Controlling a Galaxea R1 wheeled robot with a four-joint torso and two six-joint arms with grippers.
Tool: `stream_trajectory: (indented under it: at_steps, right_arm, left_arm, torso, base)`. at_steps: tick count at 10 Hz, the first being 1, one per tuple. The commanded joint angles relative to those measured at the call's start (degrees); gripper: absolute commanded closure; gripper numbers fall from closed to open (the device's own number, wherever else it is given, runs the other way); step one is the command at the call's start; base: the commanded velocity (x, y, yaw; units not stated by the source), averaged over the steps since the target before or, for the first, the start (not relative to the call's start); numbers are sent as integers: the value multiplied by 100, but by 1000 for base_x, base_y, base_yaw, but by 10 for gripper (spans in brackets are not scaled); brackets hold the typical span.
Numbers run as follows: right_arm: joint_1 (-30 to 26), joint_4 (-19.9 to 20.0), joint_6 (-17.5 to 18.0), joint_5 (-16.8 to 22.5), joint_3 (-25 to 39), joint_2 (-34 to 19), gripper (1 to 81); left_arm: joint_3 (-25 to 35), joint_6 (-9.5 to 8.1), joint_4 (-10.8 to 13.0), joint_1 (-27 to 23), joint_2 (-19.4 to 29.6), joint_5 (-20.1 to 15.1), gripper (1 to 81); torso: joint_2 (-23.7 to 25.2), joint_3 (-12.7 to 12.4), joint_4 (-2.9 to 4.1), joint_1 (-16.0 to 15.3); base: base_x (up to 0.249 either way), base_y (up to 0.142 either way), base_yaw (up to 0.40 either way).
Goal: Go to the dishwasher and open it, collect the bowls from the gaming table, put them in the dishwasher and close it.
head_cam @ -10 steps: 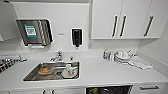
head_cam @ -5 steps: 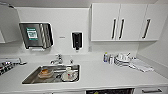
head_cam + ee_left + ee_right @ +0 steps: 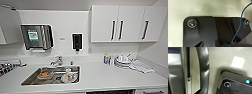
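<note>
The robot stands square to a white kitchen counter (image 3: 105, 75) with a sunken stainless-steel sink (image 3: 30, 79) holding an orange-brown dish (image 3: 45, 74) and some pale crockery. Above hang white wall cabinets with dark bar handles (image 3: 117, 23), and on the wall a steel paper-towel dispenser (image 3: 37, 36) and a small black soap dispenser (image 3: 77, 41). A stack of white dishes (image 3: 122, 60) sits near the counter's far corner beside a folded cloth.

The stainless-steel dishwasher itself I can barely place: a dark strip (image 3: 110, 92) under the counter's front edge may be its top, and in the right wrist view a brushed-metal bar handle (image 3: 203, 68) runs close by the arm over a speckled floor (that looks like the dishwasher's handle, though I can't be sure).

This is the first step, I'd judge: arriving at the dishwasher, door not yet opened. Neither claw's fingers can be made out, so I cannot tell how far open either is, or whether anything is held. The next move calls for getting the right claw around that bar and pulling outward and down.
</note>
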State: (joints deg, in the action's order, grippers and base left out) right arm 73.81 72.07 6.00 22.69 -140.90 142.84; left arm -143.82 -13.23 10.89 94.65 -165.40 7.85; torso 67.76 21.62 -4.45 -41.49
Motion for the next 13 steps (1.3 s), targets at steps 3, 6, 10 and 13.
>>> stream_trajectory:
  at_steps: [3, 6, 10, 13]
  right_arm:
    - [-626, 228, -46, 553, -183, -139, 10]
    - [-1319, 492, -46, 1053, 265, -332, 10]
    - [-2163, 580, -213, 1071, 1337, -788, 10]
    - [-2744, 923, -732, 1062, 2428, -1457, 10]
  left_arm:
    - [21, 31, -16, -196, 59, -362, 10]
    - [21, 39, -16, -196, 24, -566, 10]
    - [21, 39, -8, -162, 7, -583, 10]
    - [21, 48, 45, -161, -20, -732, 10]
  torso:
    - [42, 271, 0, -26]
    - [44, 509, 0, -35]
    - [44, 503, 0, -39]
    - [44, 503, 0, -41]
  base:
    - [0, 0, 0]
    - [0, 0, 0]
    - [0, 0, 0]
    - [0, 0, 0]
